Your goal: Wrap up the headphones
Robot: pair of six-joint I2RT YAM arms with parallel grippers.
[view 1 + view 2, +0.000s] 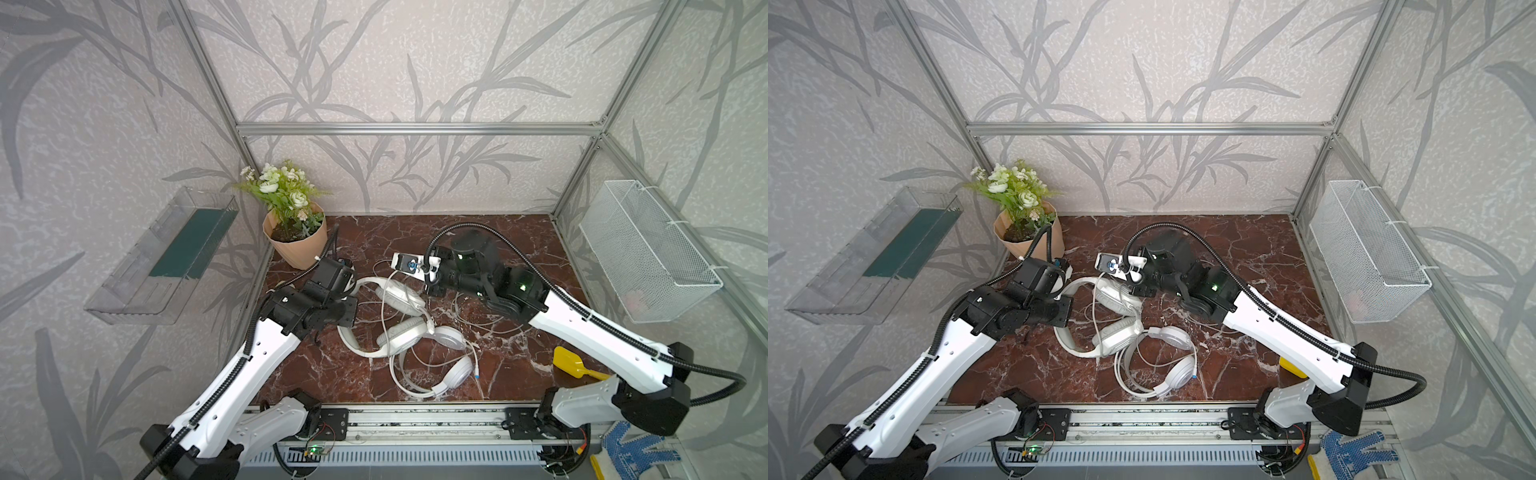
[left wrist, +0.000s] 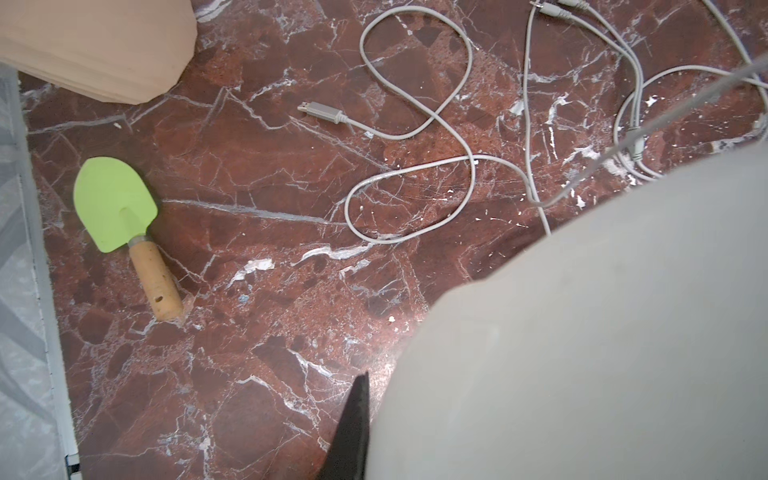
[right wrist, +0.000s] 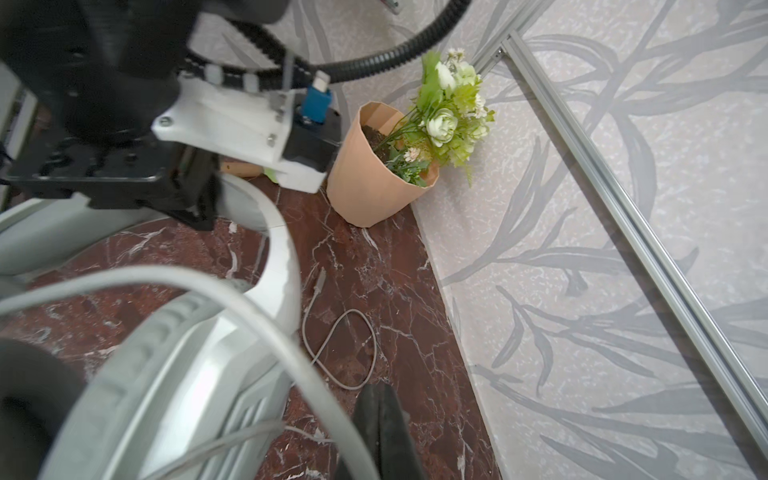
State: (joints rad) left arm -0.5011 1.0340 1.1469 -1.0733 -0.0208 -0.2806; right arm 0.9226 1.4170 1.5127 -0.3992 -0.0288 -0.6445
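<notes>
The left pincer grips the white headset by its band, toward the desk's left edge; the right pincer is closed on a pale cable.

left gripper clamped, right gripper closed, arms angled inward.

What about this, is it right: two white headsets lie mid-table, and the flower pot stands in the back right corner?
No: the flower pot stands in the back left corner, as both top views show. The two white headsets do lie mid-table.
</notes>
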